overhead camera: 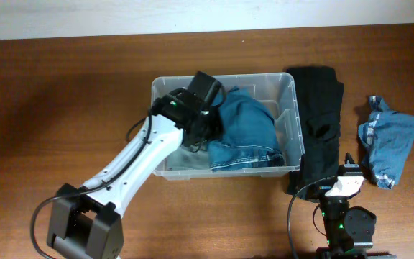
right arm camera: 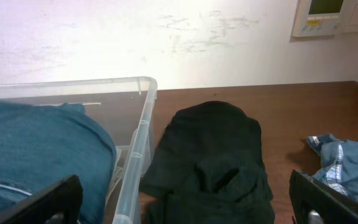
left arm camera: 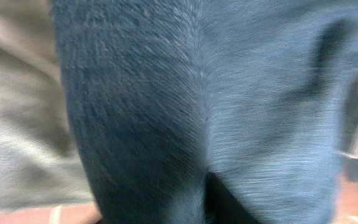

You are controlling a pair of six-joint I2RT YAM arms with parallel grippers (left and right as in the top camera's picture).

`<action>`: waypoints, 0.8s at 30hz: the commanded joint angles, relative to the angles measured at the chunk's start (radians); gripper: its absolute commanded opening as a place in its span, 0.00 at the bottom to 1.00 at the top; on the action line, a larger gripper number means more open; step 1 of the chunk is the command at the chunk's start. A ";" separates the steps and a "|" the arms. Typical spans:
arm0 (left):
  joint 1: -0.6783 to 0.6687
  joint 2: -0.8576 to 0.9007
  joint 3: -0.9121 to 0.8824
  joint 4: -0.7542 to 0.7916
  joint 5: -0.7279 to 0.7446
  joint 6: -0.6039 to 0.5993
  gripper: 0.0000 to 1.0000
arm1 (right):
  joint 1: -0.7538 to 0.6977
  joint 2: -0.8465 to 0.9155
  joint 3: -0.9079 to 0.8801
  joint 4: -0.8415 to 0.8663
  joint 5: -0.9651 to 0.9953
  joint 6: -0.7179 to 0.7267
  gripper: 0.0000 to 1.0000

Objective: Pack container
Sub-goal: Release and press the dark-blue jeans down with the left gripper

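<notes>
The clear container stands mid-table; its rim also shows in the right wrist view. Inside lie folded blue jeans and a grey garment. My left gripper reaches down into the container at the jeans' left edge. Its wrist view is filled with blue denim with grey cloth beside it, and the fingers are hidden. My right gripper is open and empty at the table's front right, fingers spread over the near end of a black garment.
The black garment lies lengthwise right beside the container's right wall. A crumpled blue garment with a plaid lining lies further right, also seen in the right wrist view. A white wall runs behind the table.
</notes>
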 commanded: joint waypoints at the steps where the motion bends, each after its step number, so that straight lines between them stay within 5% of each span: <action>1: 0.074 -0.038 -0.014 -0.058 0.025 0.067 1.00 | 0.001 -0.006 -0.005 -0.004 -0.006 -0.007 0.98; 5: 0.202 -0.117 -0.010 -0.067 0.050 0.148 1.00 | 0.001 -0.006 -0.005 -0.004 -0.006 -0.007 0.98; 8: 0.254 -0.200 0.013 0.007 0.180 0.343 1.00 | 0.001 -0.006 -0.005 -0.004 -0.006 -0.007 0.98; 16: 0.099 -0.223 0.018 0.111 0.301 0.796 0.99 | 0.001 -0.006 -0.005 -0.004 -0.006 -0.007 0.99; 18: 0.061 -0.196 0.018 0.089 0.293 0.889 0.80 | 0.001 -0.006 -0.005 -0.004 -0.006 -0.007 0.98; 24: -0.024 0.003 0.017 0.003 0.175 1.168 0.55 | 0.001 -0.006 -0.005 -0.004 -0.006 -0.007 0.98</action>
